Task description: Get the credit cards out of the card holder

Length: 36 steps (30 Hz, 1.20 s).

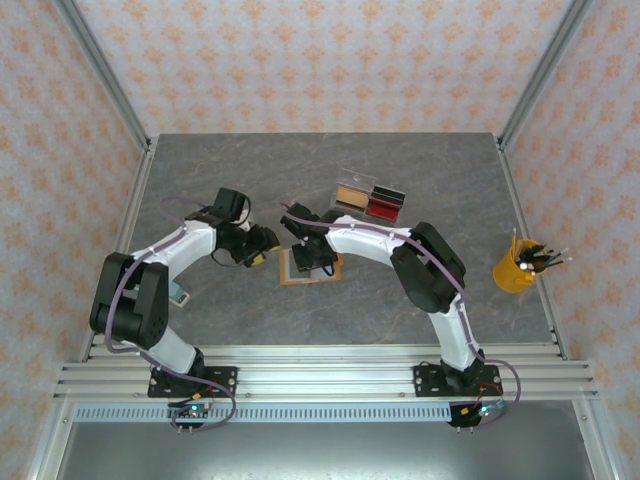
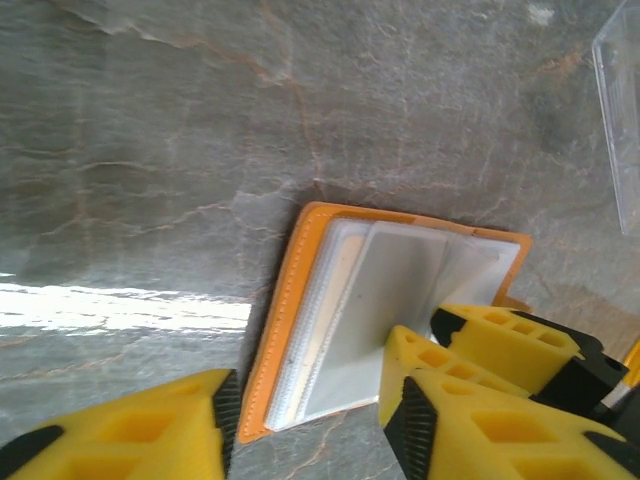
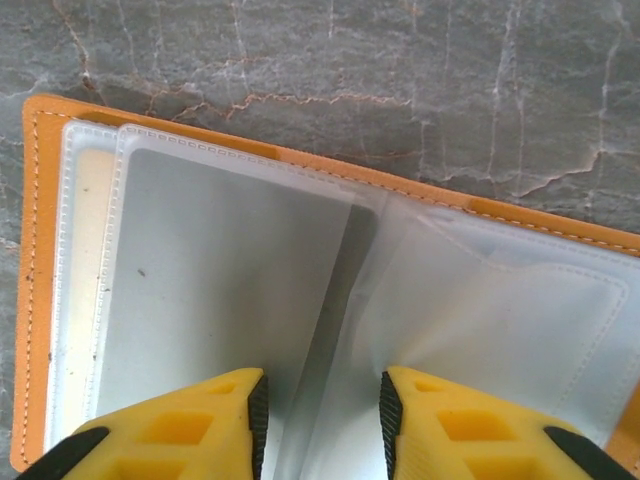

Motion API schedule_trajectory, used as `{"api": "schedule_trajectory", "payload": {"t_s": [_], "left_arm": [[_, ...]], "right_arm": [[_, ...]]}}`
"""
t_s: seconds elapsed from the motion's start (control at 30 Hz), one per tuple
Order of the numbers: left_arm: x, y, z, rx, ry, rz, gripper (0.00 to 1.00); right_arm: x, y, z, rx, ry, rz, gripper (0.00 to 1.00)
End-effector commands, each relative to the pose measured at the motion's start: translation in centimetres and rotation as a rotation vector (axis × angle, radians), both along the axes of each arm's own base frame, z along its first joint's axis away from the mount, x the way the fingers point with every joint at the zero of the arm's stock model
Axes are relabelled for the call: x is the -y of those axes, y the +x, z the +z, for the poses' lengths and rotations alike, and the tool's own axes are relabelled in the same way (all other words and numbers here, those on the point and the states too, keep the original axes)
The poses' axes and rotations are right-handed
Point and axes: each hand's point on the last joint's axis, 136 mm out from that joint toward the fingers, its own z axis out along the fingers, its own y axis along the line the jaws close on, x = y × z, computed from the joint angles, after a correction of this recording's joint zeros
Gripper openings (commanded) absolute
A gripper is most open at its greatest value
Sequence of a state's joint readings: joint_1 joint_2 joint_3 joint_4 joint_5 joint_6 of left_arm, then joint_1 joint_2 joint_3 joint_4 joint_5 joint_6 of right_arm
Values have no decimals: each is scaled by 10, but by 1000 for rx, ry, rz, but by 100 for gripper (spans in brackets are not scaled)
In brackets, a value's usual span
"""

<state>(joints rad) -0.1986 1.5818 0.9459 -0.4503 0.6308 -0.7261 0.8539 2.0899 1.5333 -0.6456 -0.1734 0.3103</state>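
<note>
The orange card holder (image 1: 298, 277) lies open on the grey table, its clear sleeves facing up. A pale blue-grey credit card (image 2: 385, 310) sits in a raised sleeve above the holder's orange edge (image 2: 285, 310). My left gripper (image 2: 315, 430) is open, low at the holder's left corner, with both fingers to the left of the holder (image 1: 268, 247). My right gripper (image 3: 320, 420) is open right over the sleeves, and the edge of the card (image 3: 220, 290) runs between its fingers. The orange rim (image 3: 30, 280) frames the sleeves. From above, the right gripper (image 1: 310, 250) hangs over the holder.
A clear plastic case (image 1: 368, 195) with tan, black and red blocks stands just behind the holder; its corner (image 2: 620, 120) reaches into the left wrist view. A yellow cup of pens (image 1: 520, 265) is at the right. A small pale object (image 1: 180, 293) lies by the left arm.
</note>
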Motion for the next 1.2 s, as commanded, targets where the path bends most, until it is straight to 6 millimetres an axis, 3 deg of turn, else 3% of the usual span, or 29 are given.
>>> {"api": "schedule_trajectory", "payload": {"t_s": [0.0,0.2,0.4,1.17], "left_arm": [[21,0,1,16,-63,-67,44],[39,4,-4,14,-71,-121,34],[39,9,-15,-6,-30,-128,25],[36,4,-48,-69,40,-180,28]], "right_arm": [[25,-10,-29,-64,-83,-14,34],[26,-11,-30,-81,-53,-19,33],[24,-13,-28,-109,-9,-24,30],[21,-15,-26,-158,89,-36,29]]}}
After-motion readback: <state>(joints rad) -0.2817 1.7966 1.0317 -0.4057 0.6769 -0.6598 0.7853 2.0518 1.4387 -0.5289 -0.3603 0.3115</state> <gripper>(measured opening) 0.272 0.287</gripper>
